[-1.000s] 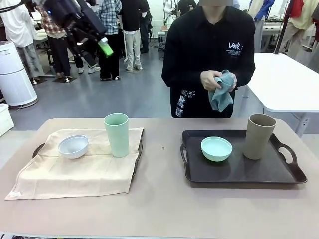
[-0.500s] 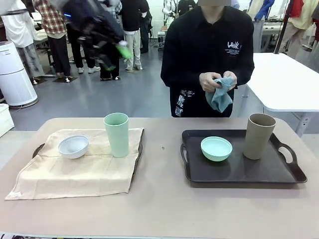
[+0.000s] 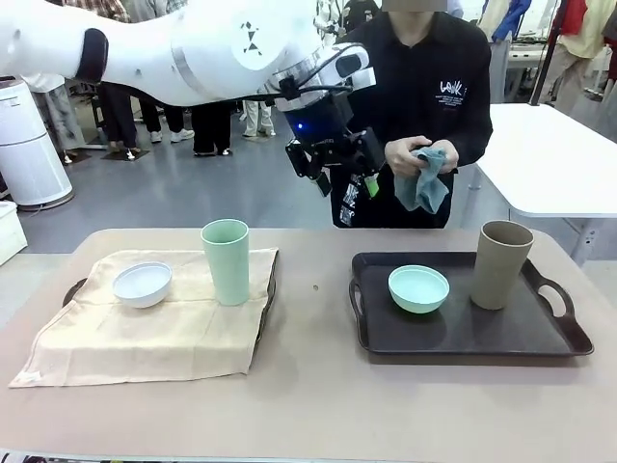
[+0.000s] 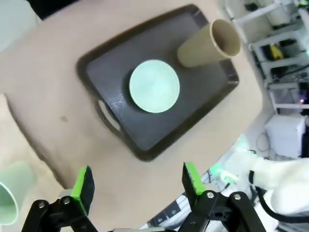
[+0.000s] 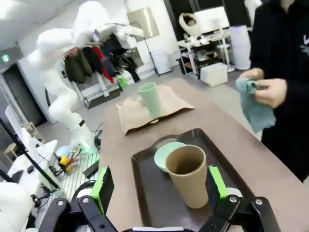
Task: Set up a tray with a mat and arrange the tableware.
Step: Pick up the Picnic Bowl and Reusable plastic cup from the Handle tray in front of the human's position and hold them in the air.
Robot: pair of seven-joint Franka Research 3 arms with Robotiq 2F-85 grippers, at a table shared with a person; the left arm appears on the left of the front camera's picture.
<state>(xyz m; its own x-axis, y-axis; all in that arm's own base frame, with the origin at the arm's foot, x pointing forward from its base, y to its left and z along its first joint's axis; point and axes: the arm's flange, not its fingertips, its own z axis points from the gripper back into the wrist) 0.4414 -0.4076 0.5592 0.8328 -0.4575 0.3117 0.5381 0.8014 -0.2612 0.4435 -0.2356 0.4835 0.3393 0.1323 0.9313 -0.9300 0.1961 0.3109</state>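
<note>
The bare tray (image 3: 453,333) serves as the reference. On it stand the green bowl (image 3: 418,287), toward its left end, and the brown cup (image 3: 500,262), toward its right end, apart from each other. Well to its left, on the same surface (image 3: 318,405), the mat (image 3: 145,338) covers a second tray (image 3: 269,289) and carries the white bowl (image 3: 142,283) and the green cup (image 3: 225,260). The left fingers (image 4: 82,187) are spread and empty, high above the bare tray's left end. The right fingers (image 5: 103,187) are likewise spread and empty, near its right end, facing the brown cup. Beyond the bare tray a person's hands (image 3: 410,154) hold a teal cloth (image 3: 424,188). Judged step: one setting looks complete, while the bare tray lacks a mat. The next move likely calls for lifting bowl and cup off it so a mat can go down. The second tray is hidden apart from its rim and a handle. Whether the cloth is a mat cannot be told.
</note>
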